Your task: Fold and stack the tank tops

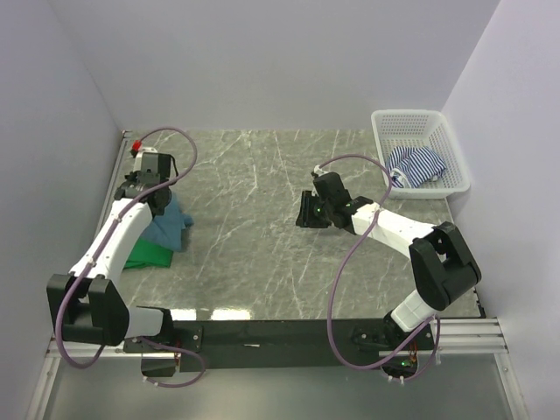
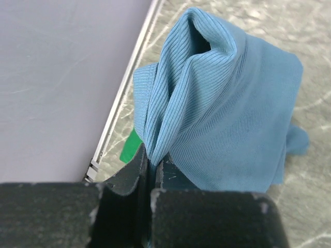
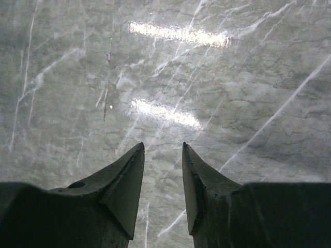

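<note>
The teal-blue tank top (image 2: 227,108) hangs bunched from my left gripper (image 2: 151,161), which is shut on a pinched fold of it near the table's left edge. In the top view the teal top (image 1: 175,217) lies over the green tank top (image 1: 145,255); a green corner (image 2: 130,149) also shows in the left wrist view. The navy-and-white striped tank top (image 1: 418,165) lies crumpled in the white basket (image 1: 437,121) at the back right. My right gripper (image 3: 163,147) hovers open over bare marble near the table's middle (image 1: 312,210), holding nothing.
A metal rail (image 2: 121,93) and the grey wall (image 2: 57,77) run close along the left of the teal top. The basket sits in the back right corner against the right wall. The arms' bases stand on the dark bar (image 1: 262,332) at the near edge.
</note>
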Available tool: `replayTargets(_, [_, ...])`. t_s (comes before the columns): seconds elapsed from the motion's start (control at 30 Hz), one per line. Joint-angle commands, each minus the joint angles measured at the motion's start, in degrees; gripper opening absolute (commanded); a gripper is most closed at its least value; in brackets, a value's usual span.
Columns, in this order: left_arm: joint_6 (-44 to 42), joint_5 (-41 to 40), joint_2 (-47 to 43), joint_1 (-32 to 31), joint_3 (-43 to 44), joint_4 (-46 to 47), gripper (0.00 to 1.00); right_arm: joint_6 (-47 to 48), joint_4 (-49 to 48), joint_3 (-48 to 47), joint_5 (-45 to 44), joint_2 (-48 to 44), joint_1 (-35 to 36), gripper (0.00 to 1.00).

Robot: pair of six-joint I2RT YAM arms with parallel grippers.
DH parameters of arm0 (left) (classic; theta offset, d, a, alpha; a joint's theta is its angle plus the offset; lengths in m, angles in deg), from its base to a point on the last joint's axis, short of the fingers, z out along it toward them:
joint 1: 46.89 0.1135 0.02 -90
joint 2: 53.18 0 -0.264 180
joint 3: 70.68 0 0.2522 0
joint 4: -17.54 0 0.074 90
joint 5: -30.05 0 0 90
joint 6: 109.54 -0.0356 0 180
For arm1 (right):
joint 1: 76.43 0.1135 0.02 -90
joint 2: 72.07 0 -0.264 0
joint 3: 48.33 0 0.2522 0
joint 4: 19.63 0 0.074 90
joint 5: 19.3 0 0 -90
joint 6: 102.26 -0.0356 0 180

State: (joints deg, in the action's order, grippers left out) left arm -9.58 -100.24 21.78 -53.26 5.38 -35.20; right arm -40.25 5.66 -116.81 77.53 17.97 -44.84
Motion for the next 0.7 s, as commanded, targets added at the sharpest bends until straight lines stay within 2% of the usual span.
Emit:
replayTargets(0.0, [-2.22, -0.31, -1.66, 2.06, -0.6, 3.82, 0.0, 0.74, -1.69, 0.14, 0.2, -1.62, -0.39, 0.42])
replayTargets(0.23, [-1.26, 1.89, 0.98, 6.02, -4.03, 6.99, 0.01, 0.83, -1.95, 0.49, 0.81, -1.09, -0.39, 0.42])
replayTargets(0.3, [-0.21, 0.75, 2.03, 6.28, -4.64, 7.25, 0.12, 0.83, -1.95, 0.49, 0.9, -1.01, -0.31, 0.42])
replayTargets(0.33, [1.11, -0.56, 2.47, 6.28, -4.91, 7.6, 0.28, 0.83, -2.04, 0.49, 0.99, -0.92, -0.31, 0.42])
replayTargets(0.4, [4.17, -1.1, 3.08, 8.3, -4.13, 6.73, 0.52, 1.0, -2.21, 0.58, 1.08, -1.01, -0.39, 0.42])
replayTargets(0.6, [14.55, -3.64, 5.37, 11.91, 5.45, -1.87, 0.61, 0.92, -2.13, 0.75, 0.38, -1.1, -0.39, 0.43])
replayTargets(0.63, [17.7, -4.17, 5.2, 12.08, 6.42, -2.58, 0.68, 0.83, -2.13, 0.75, 0.2, -1.18, -0.39, 0.43])
replayTargets(0.67, [19.12, -4.09, 4.76, 12.26, 8.25, -3.2, 0.7, 0.74, -2.21, 0.84, 0.03, -1.18, -0.39, 0.43])
